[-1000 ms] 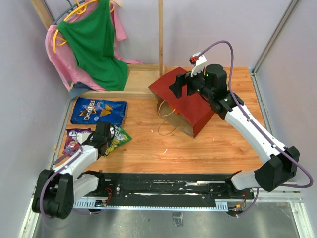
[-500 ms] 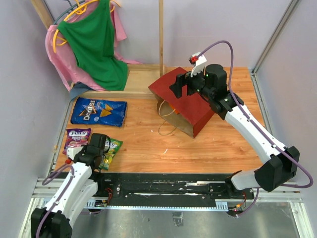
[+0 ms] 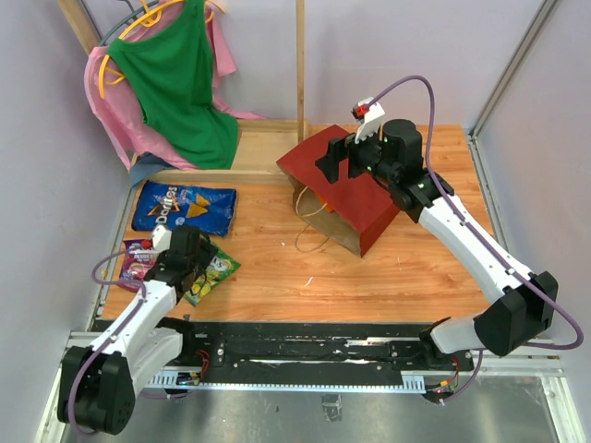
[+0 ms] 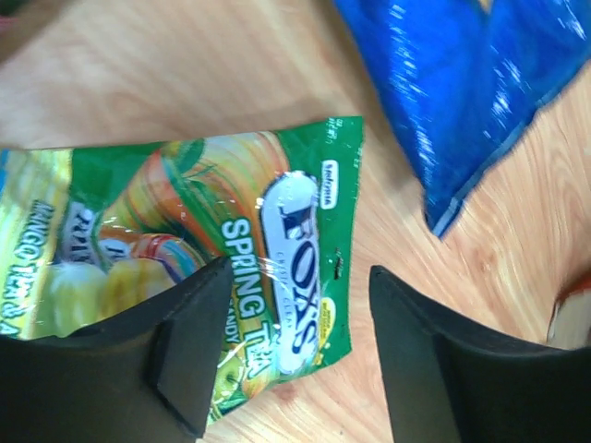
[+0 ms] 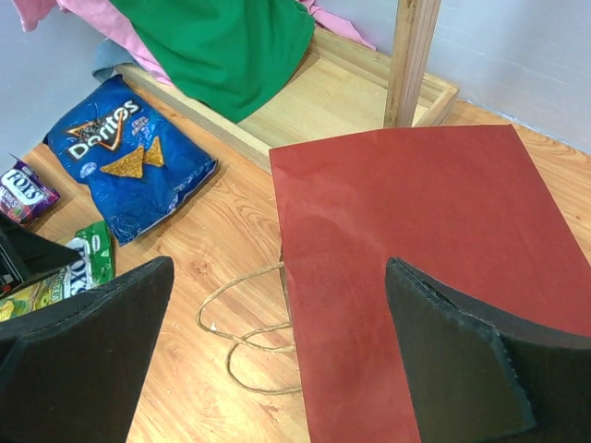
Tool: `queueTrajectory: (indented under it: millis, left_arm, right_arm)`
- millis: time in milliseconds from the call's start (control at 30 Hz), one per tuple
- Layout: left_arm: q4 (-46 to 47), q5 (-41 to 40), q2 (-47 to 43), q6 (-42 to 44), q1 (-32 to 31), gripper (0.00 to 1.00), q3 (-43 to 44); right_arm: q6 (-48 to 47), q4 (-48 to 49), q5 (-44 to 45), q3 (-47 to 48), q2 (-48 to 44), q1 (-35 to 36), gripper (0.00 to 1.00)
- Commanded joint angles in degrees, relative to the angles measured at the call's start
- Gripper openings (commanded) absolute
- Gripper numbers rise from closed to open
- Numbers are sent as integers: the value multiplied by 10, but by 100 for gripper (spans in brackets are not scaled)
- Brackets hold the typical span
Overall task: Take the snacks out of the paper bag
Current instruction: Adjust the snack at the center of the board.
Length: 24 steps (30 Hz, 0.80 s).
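**Wooden table [image 3: 388,277], overhead view.** The tall dark red paper bag with a brown kraft mouth [image 3: 362,210] is laid on its side near the table's middle. Its mouth is turned toward the left arm and its thin cord handles [image 3: 312,242] are spilled onto the boards, a pose judged to make the contents reachable from the side. The right gripper [image 3: 340,159] is hung over the bag's upper face with its jaws spread wide and nothing between them, judged to be ready to steady the bag.

The snacks already out are gathered along the left edge, well apart from the bag:
- The large glossy blue Doritos bag [image 3: 185,208] lies farthest back.
- The smaller green-and-yellow candy packet [image 3: 215,269] lies in front of it.
- The small purple candy packet [image 3: 137,265] lies just beside the green one.

The left gripper [image 3: 189,254] is held low over the green packet with its jaws parted. The packet lies flat and is not clamped.

**What each view adds.**
- Both arms and the full layout are given only by the overhead view.
- The printed "Spring Tea" label and the gap between the left jaws are shown only by the left wrist view.
- The bag's flat, uncreased red face is shown best by the right wrist view.
- The bag's interior is partly exposed in the overhead view, where an orange item can be seen still inside.
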Motion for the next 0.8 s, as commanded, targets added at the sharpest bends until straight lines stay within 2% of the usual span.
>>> queueTrajectory:
  millis: [0,167,267,367,600,767]
  left_arm:
    - [98,114,12,156,3,69,21]
    - [105,152,-22,207,3,76,21]
    - [122,208,-54,240,3,81,17]
    - [148,243,-70,233,3,87,0]
    - [220,330,20,236,3,87,-23]
    - [242,322,78,241,3,87,-21]
  right_arm:
    - [5,21,-10,1,3,7,99]
    - [5,21,-11,2,3,7,99]
    - [6,22,-12,2,3,6,98]
    - [8,23,-14,1,4,7,99]
    - [9,23,-15,1,2,7,99]
    - [6,22,-13,0,1,7,99]
